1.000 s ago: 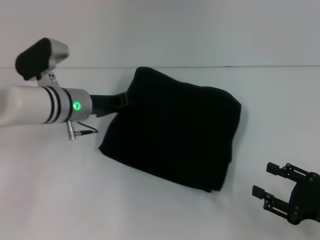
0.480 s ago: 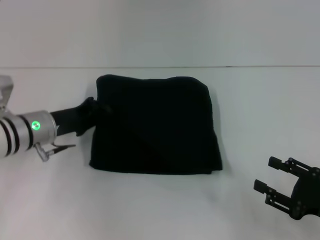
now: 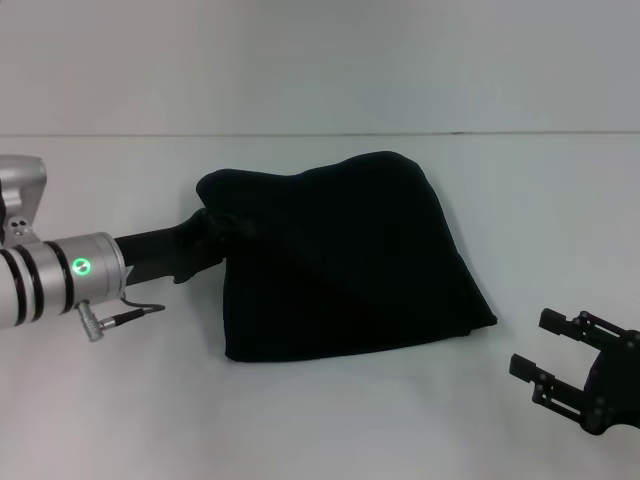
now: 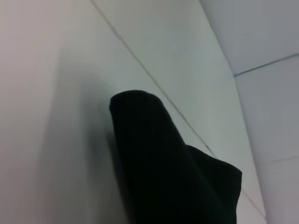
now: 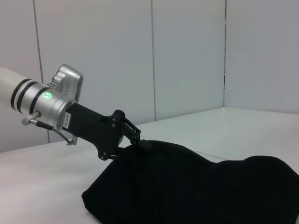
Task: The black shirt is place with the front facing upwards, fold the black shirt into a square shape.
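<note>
Table (image 3: 320, 420): left claw (image 3: 225, 232) grips shirt (image 3: 350, 260).

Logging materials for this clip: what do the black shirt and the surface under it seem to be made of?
The black shirt looks like soft matte cloth, probably knit cotton: it slumps and drapes in rounded folds where the left gripper pinches its edge. The table looks like a smooth, hard white laminate or painted board with a faint sheen; which one cannot be told. The right gripper hangs open, idle, beside the shirt.
</note>
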`<action>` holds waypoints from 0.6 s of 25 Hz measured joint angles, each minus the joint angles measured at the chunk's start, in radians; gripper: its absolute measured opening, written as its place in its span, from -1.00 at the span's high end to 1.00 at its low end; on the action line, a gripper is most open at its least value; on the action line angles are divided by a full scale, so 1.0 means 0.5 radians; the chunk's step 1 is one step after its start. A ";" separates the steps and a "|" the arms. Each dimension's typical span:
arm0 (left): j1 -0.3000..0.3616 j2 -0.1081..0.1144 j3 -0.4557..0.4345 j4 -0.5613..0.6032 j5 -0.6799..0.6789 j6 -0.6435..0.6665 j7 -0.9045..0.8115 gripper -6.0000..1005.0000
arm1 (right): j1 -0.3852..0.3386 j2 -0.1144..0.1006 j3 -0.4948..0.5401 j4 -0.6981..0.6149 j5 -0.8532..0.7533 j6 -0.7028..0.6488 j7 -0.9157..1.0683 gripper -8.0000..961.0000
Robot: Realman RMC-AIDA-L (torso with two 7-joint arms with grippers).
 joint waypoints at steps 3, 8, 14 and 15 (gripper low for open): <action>0.009 0.027 0.035 0.002 0.003 0.008 0.019 0.60 | 0.003 0.003 0.008 0.000 0.000 0.000 0.000 -0.48; 0.036 0.123 0.156 0.017 0.004 0.034 0.039 0.31 | 0.013 0.006 0.062 0.000 0.000 0.000 -0.003 -0.48; 0.134 0.194 0.035 0.240 -0.107 0.456 0.636 -0.18 | 0.057 0.014 0.158 0.009 0.005 0.000 -0.013 -0.48; 0.167 0.178 -0.006 0.332 -0.132 0.622 0.866 -0.25 | 0.074 0.015 0.161 0.012 0.007 0.000 -0.014 -0.48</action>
